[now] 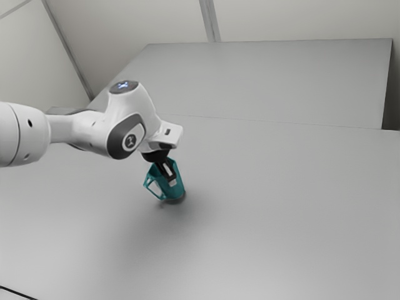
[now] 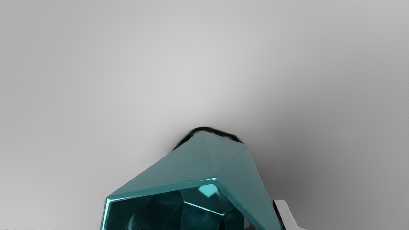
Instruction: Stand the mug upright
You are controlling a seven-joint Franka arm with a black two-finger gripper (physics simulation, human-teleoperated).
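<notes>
The teal faceted mug [image 1: 177, 187] stands nearly upright at the table, its top leaning a little to the exterior view's left and its handle on that side. Its dark base is at or just above the tabletop; contact cannot be told. My gripper [image 1: 169, 177] reaches down to it from above. In the wrist view the mug [image 2: 207, 159] shows its open rim and outer wall. The gripper [image 2: 263, 220] pinches that wall there, one finger outside and part of the other visible inside the mug.
The grey table [image 1: 281, 206] extends around the mug, with a second grey surface [image 1: 269, 81] behind it. A dark cable-like line [image 1: 17, 292] crosses the exterior view's lower left corner.
</notes>
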